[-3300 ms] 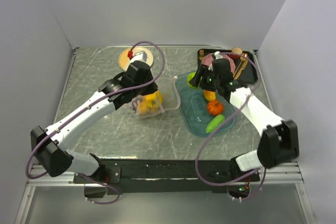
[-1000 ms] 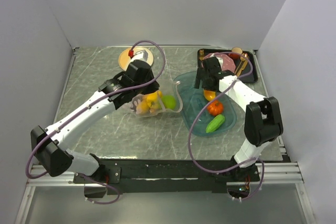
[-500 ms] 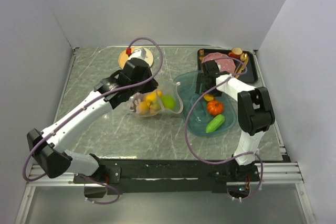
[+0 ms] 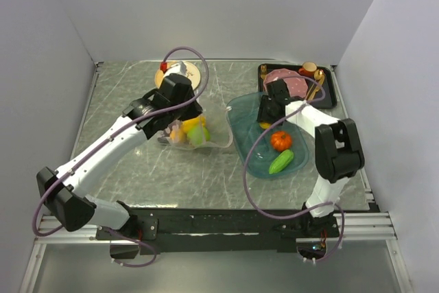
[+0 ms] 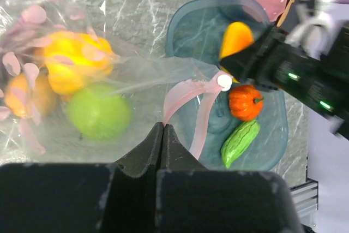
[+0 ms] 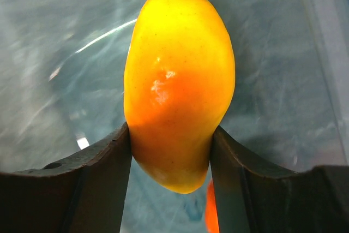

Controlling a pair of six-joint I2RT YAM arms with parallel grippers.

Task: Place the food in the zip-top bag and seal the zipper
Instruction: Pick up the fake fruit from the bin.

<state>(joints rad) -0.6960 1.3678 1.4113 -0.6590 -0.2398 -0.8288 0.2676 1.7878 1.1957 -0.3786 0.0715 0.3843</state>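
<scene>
right gripper (image 6: 170, 135): closed across yellow-orange fruit (image 6: 177, 69) on teal tray (image 4: 255, 150) | fruit likely hard, slick: hold mid-body | left gripper (image 5: 162, 133): pinching floppy zip-top bag (image 5: 147, 66) rim beside tray

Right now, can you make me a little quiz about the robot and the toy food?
1. True or false: the apple is inside the bag.
2. Pick one: what is the right gripper squeezing? A the tomato, B the yellow-orange fruit, C the cucumber.
3. Short answer: which gripper pinches the edge of the bag?

Key
1. True. You can see it through the clear plastic.
2. B. A finger presses on each side of it.
3. The left gripper, with its jaws closed on the plastic.
</scene>
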